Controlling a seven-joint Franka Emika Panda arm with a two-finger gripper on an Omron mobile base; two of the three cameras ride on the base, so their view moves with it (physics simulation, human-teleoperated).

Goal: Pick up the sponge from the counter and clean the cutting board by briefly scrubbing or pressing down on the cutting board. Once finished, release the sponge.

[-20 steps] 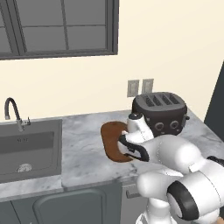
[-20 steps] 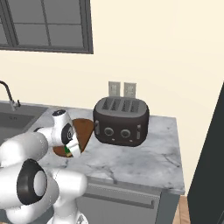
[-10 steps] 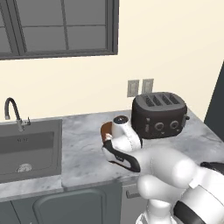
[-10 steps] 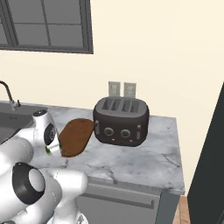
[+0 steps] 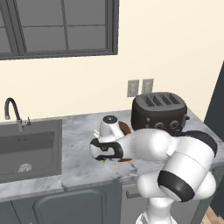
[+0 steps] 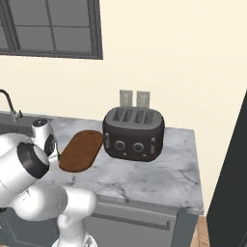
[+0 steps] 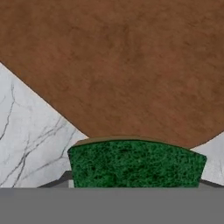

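The arm has swung left along the counter (image 6: 144, 176) in the last second, toward the cutting board's (image 6: 82, 150) near end. The gripper (image 7: 135, 186) stays clamped on the sponge (image 7: 135, 164), low over that end; scrubbing looks under way.

The grey-veined marble bench (image 6: 159, 176) carries a reddish-brown cutting board (image 6: 82, 150) lying flat just left of a black toaster (image 6: 133, 133) that stands near the back wall, and a dark metal sink basin (image 5: 27, 148) is set into it further left.
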